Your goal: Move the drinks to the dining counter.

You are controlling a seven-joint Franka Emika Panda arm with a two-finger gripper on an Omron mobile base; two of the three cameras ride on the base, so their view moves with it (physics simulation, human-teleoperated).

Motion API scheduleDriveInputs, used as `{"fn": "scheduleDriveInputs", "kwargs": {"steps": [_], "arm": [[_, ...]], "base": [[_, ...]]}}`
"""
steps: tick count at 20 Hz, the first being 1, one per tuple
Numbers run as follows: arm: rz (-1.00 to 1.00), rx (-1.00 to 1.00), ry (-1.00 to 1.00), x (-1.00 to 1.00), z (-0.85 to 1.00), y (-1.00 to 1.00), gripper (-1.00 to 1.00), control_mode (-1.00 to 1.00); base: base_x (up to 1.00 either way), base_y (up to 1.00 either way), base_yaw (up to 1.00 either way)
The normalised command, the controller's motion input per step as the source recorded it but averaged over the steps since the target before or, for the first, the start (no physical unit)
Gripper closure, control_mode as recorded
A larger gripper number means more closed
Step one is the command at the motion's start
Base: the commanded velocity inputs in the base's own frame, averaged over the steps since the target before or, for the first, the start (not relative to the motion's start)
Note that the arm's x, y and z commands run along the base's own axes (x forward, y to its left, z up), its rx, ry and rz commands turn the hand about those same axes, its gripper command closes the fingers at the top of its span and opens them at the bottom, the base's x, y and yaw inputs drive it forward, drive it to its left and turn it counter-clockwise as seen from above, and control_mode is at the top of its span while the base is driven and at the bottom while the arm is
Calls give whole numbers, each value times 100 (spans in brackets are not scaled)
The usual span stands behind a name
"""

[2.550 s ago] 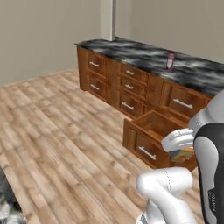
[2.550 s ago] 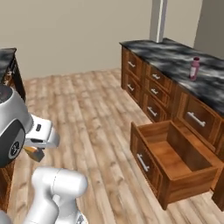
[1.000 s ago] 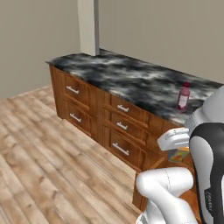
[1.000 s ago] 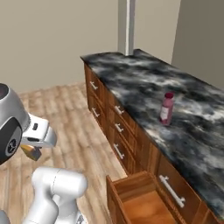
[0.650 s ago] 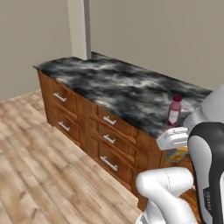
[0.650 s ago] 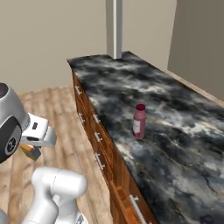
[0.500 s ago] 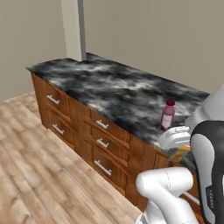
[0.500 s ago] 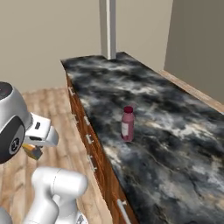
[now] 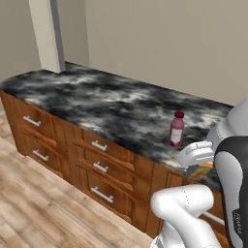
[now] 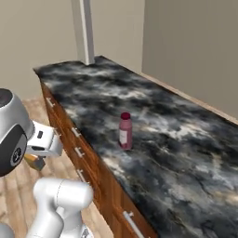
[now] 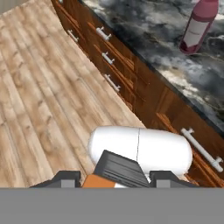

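Our gripper (image 9: 199, 169) is pinched on the small orange-yellow drink carton (image 9: 198, 170) and holds it just off the front edge of the dining counter (image 9: 97, 104). The counter top lies forward and below the carton, so we judge the next move must go forward. The maroon-pink bottle (image 10: 125, 130) already stands upright on the stone near that edge.

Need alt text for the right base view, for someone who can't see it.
A maroon-pink bottle with a dark red cap stands upright near the front edge of the black-and-grey marbled dining counter. At lower left the white arm's gripper holds an orange drink carton above the wooden floor, beside the counter's brown drawers.
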Motion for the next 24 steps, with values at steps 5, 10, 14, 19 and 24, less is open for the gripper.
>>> {"fn": "scheduleDriveInputs", "kwargs": {"steps": [5,10,14,19,24], "arm": [[0,0,0,0,0,0,100,100],[0,0,0,0,0,0,100,100],[0,0,0,0,0,0,100,100],[0,0,0,0,0,0,100,100],[0,0,0,0,0,0,100,100]], "base": [[39,-60,-69],[35,-46,-73],[49,-50,-67],[74,-63,-47],[66,-52,-28]]}}
